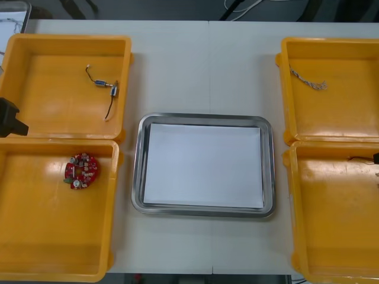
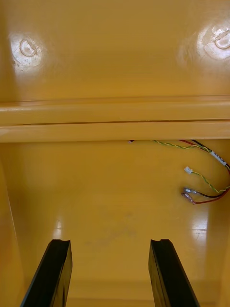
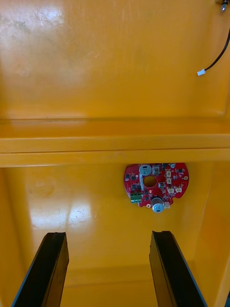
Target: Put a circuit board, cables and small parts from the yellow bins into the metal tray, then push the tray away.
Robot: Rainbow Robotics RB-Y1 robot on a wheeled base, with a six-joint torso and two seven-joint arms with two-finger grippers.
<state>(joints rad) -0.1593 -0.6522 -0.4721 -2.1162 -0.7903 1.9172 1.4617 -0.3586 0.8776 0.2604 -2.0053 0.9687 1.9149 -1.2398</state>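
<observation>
A round red circuit board [image 1: 81,170] lies in the near left yellow bin [image 1: 53,248]. In the left wrist view my left gripper [image 3: 109,235] is open above that bin's floor, and the circuit board [image 3: 155,184] lies just beyond its fingers. My right gripper [image 2: 110,242] is open too, over the near right bin [image 1: 331,236], with nothing between its fingers. A red and yellow cable [image 2: 206,177] lies ahead of it, off to one side. The metal tray [image 1: 137,171], white inside, holds nothing.
The far left bin [image 1: 47,112] holds a black cable with a small metal part [image 1: 106,89]. A twisted blue and white cable [image 1: 308,80] lies in the far right bin [image 1: 337,118]. A black part of the left arm [image 1: 9,116] shows at the table's left edge.
</observation>
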